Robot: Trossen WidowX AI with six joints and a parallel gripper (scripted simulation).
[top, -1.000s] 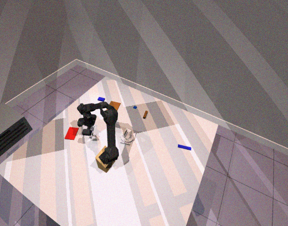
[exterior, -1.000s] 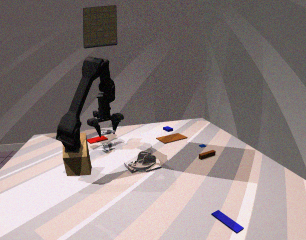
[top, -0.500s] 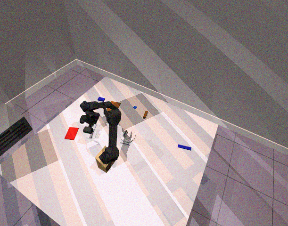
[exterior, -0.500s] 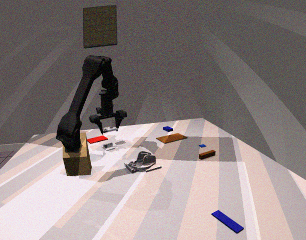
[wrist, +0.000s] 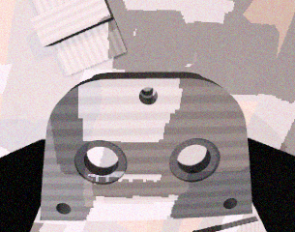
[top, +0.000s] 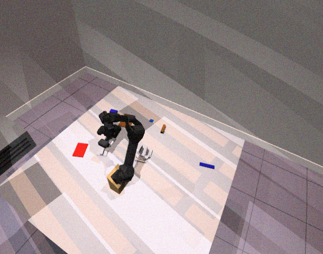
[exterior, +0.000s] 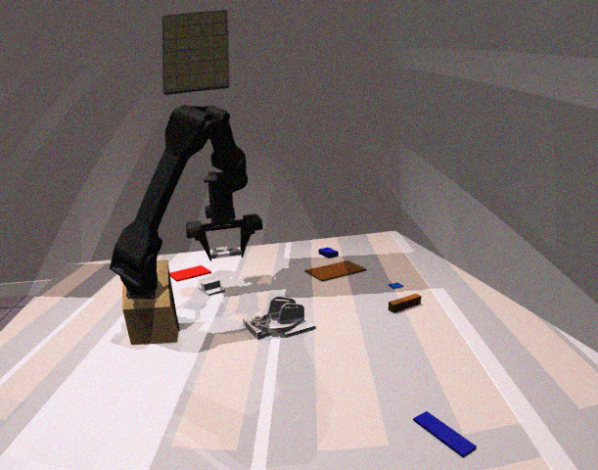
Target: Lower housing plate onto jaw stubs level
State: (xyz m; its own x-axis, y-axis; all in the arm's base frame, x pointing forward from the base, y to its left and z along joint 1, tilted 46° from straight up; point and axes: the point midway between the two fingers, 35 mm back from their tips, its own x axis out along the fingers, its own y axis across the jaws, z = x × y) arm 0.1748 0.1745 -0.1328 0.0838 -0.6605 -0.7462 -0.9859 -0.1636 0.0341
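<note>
My gripper (exterior: 225, 256) (wrist: 146, 149) is shut on the housing plate (exterior: 225, 252) (wrist: 65, 130), a grey plate with a rounded far edge, two large ringed holes and small holes. A finger is at each side edge. The plate hangs roughly level above the table. The jaw assembly (top: 144, 156) (exterior: 276, 326) is on the table, apart from the plate, to its right in the exterior view. It has two dark rounded pads (exterior: 292, 313) standing up and pale bars around them. The pins and jaw stubs are too small to tell apart.
A small pale stand (top: 103, 152) (exterior: 211, 288) (wrist: 72, 24) sits below the gripper. A red sheet (top: 80, 150) (exterior: 190, 273) is left of it. A brown plate (exterior: 335, 270), brown block (top: 163, 128) (exterior: 404, 303) and several blue pieces lie farther off. The arm stands on a wooden block (exterior: 151, 321).
</note>
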